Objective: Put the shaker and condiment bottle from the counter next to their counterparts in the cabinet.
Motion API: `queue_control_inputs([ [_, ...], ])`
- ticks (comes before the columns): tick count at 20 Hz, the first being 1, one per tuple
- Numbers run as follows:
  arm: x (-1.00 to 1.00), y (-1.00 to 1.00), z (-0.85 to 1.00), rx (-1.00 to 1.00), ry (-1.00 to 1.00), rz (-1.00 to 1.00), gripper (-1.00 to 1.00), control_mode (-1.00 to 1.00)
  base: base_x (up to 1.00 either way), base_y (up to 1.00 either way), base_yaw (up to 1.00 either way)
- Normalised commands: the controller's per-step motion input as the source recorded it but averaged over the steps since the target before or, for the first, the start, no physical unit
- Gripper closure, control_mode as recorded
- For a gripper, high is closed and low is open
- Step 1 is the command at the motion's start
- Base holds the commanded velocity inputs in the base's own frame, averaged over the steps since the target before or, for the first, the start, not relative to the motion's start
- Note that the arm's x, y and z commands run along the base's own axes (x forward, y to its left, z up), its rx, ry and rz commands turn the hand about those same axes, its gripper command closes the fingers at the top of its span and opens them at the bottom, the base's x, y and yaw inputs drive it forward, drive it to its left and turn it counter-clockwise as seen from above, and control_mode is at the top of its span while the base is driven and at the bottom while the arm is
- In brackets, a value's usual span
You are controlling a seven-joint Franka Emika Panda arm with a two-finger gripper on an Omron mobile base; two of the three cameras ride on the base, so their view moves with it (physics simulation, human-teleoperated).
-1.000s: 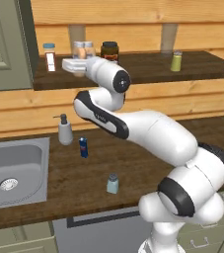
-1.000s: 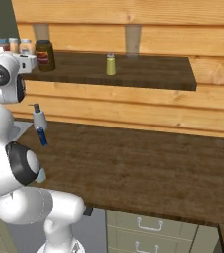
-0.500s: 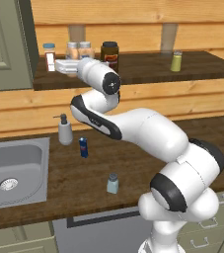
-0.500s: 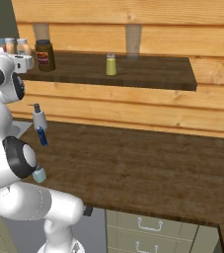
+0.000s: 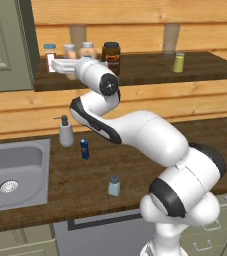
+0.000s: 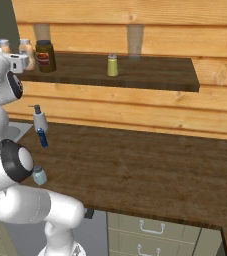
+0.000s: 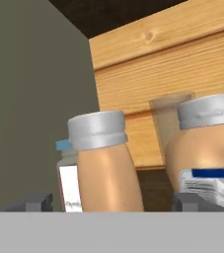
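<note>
My gripper is up at the left end of the cabinet shelf, open. Its fingertips stand wide apart. A peach-orange condiment bottle stands upright in the gap, touching neither finger. Its near-identical twin stands close on the right. From the left base view both bottles show behind the hand. The pale blue-green shaker stands on the counter near its front edge. The yellow-green shaker is farther right on the shelf.
A dark brown jar stands right of the bottles and a blue-capped white jar left of them, by the grey-green door. On the counter are a grey pump dispenser, a dark-blue can and the sink.
The hand and forearm have shifted a little to the left along the shelf. The things on the counter have not moved.
</note>
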Motion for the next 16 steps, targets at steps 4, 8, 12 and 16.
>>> queue_control_inputs([
  [4,-0.17,0.0,0.15,0.0,-0.02,-0.01,-1.0,-1.0,0.0,0.0,0.0],
  [8,-0.37,-0.1,0.14,0.0,-0.07,-0.03,-1.0,-1.0,0.0,0.0,0.0],
  [12,-0.53,-0.21,0.12,0.0,-0.1,-0.04,-1.0,-1.0,0.0,0.0,0.0],
  [16,-0.56,-0.42,0.1,0.0,-0.09,-0.07,-1.0,-1.0,0.0,0.0,0.0],
])
